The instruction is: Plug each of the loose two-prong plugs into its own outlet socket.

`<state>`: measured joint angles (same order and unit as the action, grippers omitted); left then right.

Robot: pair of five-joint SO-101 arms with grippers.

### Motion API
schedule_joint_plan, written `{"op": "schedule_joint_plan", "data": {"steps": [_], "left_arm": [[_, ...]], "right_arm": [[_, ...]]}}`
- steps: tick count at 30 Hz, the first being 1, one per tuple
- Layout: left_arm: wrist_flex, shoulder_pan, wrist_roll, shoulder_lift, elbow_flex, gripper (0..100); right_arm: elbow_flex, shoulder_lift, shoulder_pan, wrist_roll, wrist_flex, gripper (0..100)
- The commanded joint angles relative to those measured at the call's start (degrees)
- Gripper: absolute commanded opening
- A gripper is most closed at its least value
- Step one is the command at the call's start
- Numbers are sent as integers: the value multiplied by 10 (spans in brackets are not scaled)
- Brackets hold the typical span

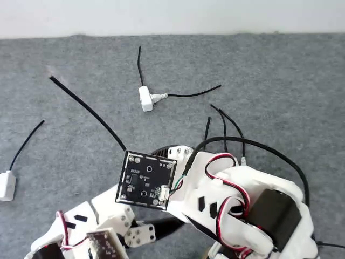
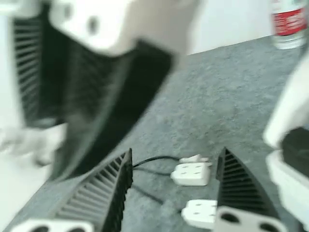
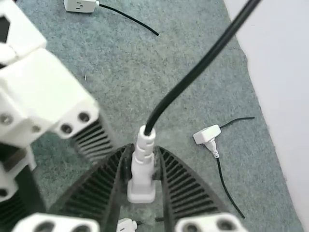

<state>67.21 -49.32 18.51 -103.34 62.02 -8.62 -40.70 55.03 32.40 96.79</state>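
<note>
1. High view: my two arms crowd together at the near edge of the grey felt-covered table [image 1: 259, 65]. A small white outlet socket on a thin black cord [image 1: 145, 99] lies well apart from them.
2. Left wrist view: my left gripper [image 2: 177, 153] is spread. A white block outlet socket [image 2: 191, 173] and a second white socket [image 2: 200, 212] lie unheld between its fingers, so a push could slide them.
3. Right wrist view: my right gripper [image 3: 144, 155] pinches a white moulded plug [image 3: 141, 186]. Its thick black cord [image 3: 193, 72] might twist it off line.

Each plug [image 1: 145, 99] is white, its cord [image 1: 188, 95] black. The tabletop [image 1: 280, 65] is speckled grey. Fingers [image 3: 183, 188] of the right hand [image 3: 143, 162] are ribbed black.
</note>
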Motion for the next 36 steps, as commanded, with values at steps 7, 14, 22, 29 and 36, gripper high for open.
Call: {"op": "schedule_joint_plan", "data": {"steps": [7, 14, 22, 29, 36], "left_arm": [[-22, 26, 7, -10, -18, 272], [-22, 28, 9, -10, -12, 272], [6, 23, -11, -10, -51, 272], [29, 18, 16, -10, -66, 272], [1, 91, 25, -10, -63, 272]], "right_arm": [[-24, -5, -3, 4, 22, 9], [-25, -5, -3, -10, 23, 9], [-22, 0, -38, -11, 36, 9], [11, -4, -80, 5, 35, 9], [18, -5, -79, 4, 58, 9]]}}
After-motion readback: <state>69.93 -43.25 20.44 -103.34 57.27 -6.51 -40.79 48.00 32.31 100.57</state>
